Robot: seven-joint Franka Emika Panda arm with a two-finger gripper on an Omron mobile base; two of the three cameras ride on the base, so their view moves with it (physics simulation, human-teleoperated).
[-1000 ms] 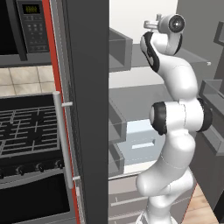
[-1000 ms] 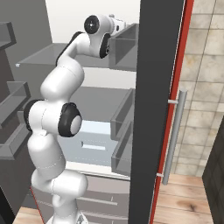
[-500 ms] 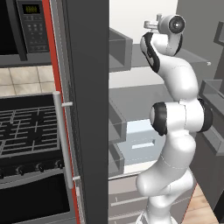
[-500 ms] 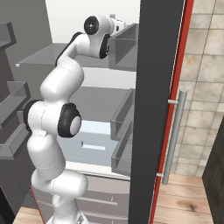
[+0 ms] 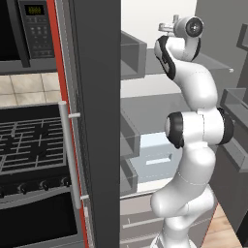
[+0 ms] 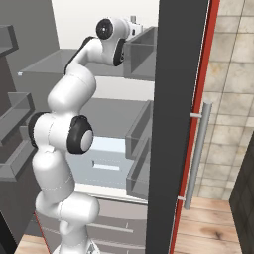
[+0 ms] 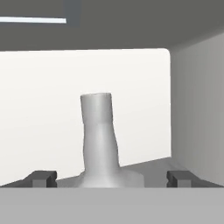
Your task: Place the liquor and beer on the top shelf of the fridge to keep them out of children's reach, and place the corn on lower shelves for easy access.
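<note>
Pale clear liquor bottle point(image 7: 100, 140) with slim neck, upright between the spread tips of the two-finger gripper point(image 7: 112, 178) inside the tall dark grey fridge point(image 5: 97, 121).

Hand view: the bottle's neck and shoulders rise between the two small dark fingertips point(image 7: 41, 178), which stand wide apart at either side with clear gaps to the glass; nothing is held. The bottle's base and label are hidden below the frame edge, so what it stands on cannot be told. Behind it the pale back wall of the fridge, a grey side wall to the right. Base views: the white arm reaches up, its hand at the level of the translucent grey top shelf point(image 6: 54, 62); below lie the lower grey shelves point(image 5: 160, 109), a white drawer point(image 6: 106, 161) and grey door bins point(image 6: 141, 129). A black oven point(image 5: 29, 160) stands left of the fridge.
</note>
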